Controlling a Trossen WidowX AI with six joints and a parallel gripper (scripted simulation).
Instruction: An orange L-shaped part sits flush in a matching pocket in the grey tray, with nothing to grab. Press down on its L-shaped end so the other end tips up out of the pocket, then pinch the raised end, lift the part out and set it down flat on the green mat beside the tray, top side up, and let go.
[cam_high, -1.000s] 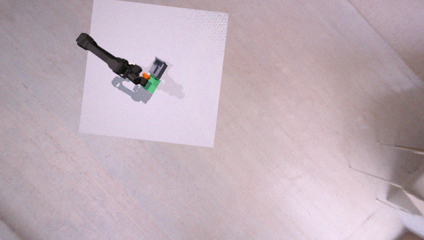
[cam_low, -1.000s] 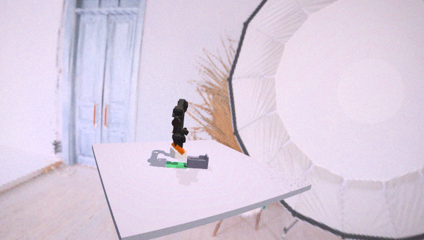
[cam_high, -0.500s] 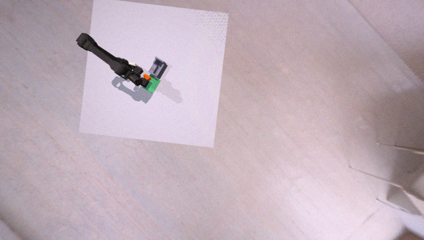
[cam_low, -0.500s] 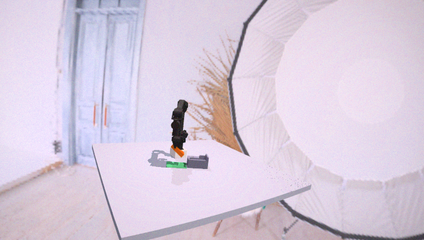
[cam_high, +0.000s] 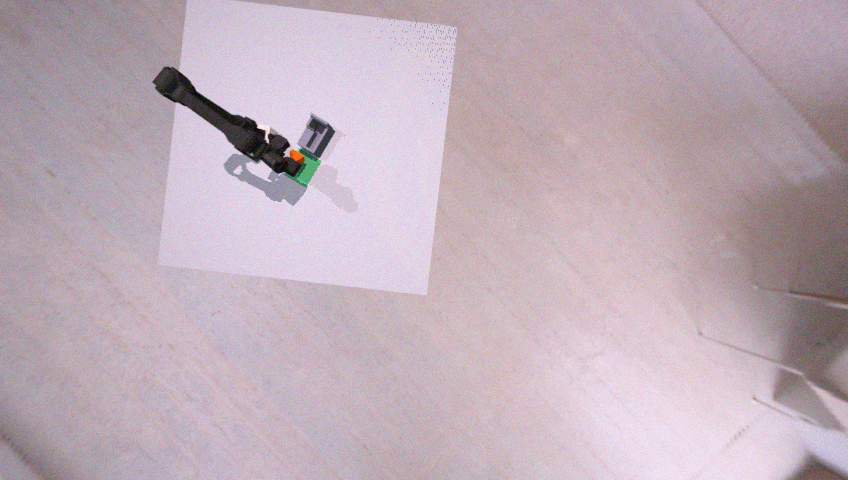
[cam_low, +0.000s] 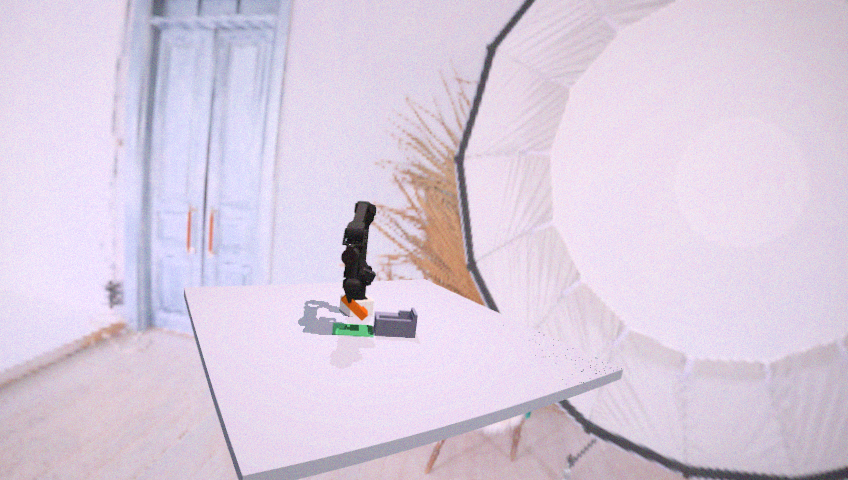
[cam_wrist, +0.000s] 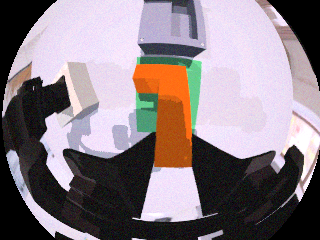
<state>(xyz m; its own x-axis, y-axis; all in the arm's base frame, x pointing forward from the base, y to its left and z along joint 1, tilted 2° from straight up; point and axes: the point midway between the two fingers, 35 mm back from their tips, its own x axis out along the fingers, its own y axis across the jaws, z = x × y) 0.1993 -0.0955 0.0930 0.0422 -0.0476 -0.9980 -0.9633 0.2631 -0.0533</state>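
My gripper is shut on the plain end of the orange L-shaped part. The part is tilted in the air, its L-shaped end lower and pointing toward the tray side, above the green mat. The green mat lies flat on the table, partly hidden by the part in the wrist view, with shadow on it. The grey tray stands right beside the mat, its pocket empty.
The white table carries everything. The arm's pale base block stands behind the mat, to the left in the wrist view. The tray has a raised wall at its far end from the mat.
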